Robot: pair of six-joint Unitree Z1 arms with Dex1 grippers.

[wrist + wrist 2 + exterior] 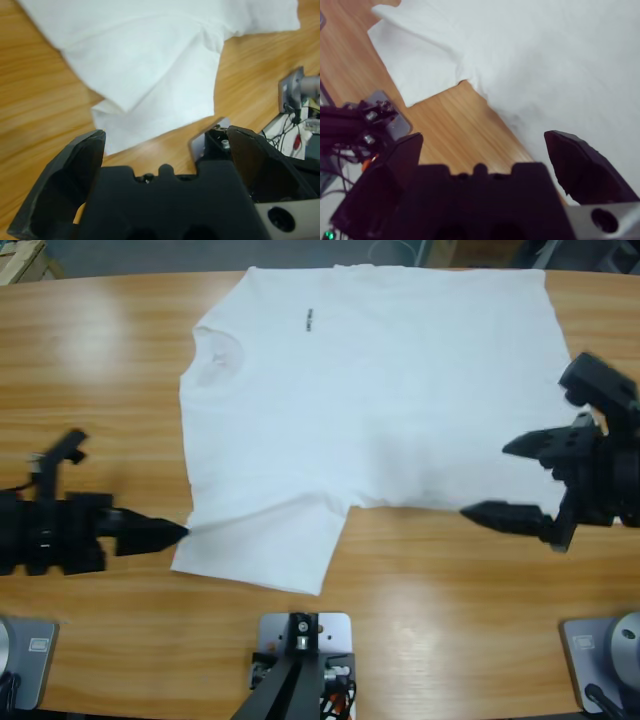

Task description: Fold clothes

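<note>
Now the shirt [370,390] lies flat on the surface [100,370], left hand [160,533] at eight o'clock and right hand [515,480] at four, both spread.

Bright overhead light falls evenly, leaving pale glare patches on the wooden table [110,320] at far left and near the front edge. The white T-shirt [380,410] looks nearly washed out, with faint shadows. Both wrist views are soft, close black parts blurred.
</note>
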